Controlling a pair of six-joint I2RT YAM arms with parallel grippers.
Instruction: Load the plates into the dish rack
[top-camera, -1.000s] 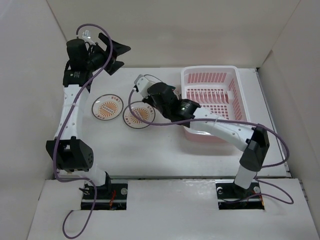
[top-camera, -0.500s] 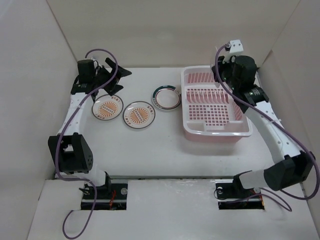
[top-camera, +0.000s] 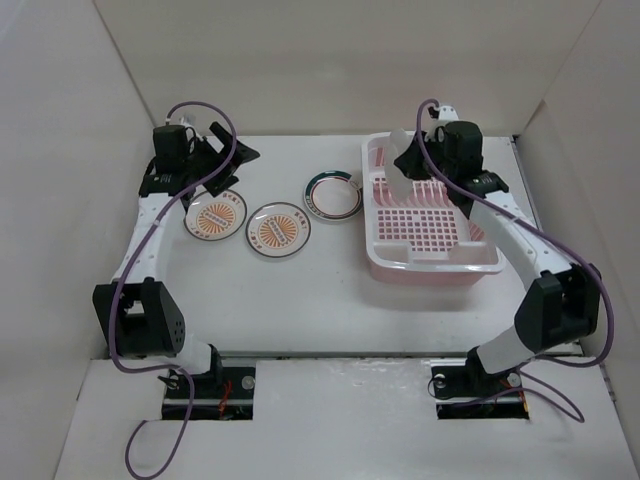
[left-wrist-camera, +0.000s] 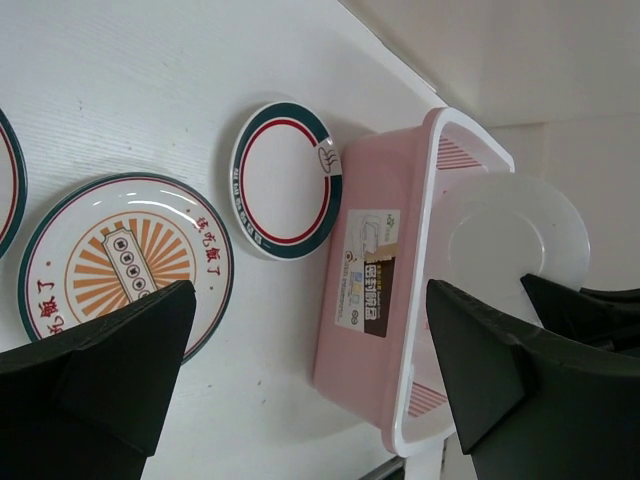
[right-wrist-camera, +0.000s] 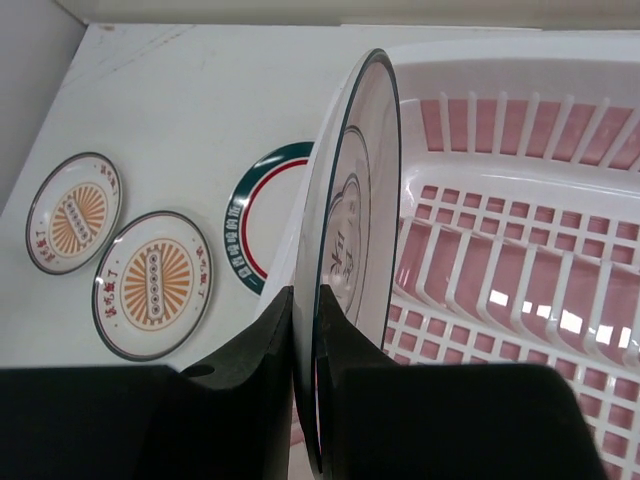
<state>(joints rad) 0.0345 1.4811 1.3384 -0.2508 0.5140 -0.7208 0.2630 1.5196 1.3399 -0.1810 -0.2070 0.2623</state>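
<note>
Four small plates are in view, and none stands between the dish rack's (top-camera: 435, 268) prongs yet. Three lie flat on the white table (top-camera: 300, 310) left of the pink rack: two sunburst plates (top-camera: 215, 215) (top-camera: 278, 229) side by side, and a green-rimmed plate (top-camera: 333, 194) just beside the rack's left wall. The fourth, a ringed plate (right-wrist-camera: 352, 230), is held on edge by the right claw (right-wrist-camera: 306, 310), whose jaws are pinched tight on its rim. It hangs over the rack's far left corner, close to the white rim.

The left claw (left-wrist-camera: 310, 300) is spread wide and holds nothing, hovering above the leftmost sunburst plate.

By my reading the task is in its first placement, with three plates left to collect. The held plate must clear the rack's rim and drop upright between prongs. White walls enclose the table on three sides. Broad bare table lies in front of the plates, so the left arm has room to work without crossing the right.
</note>
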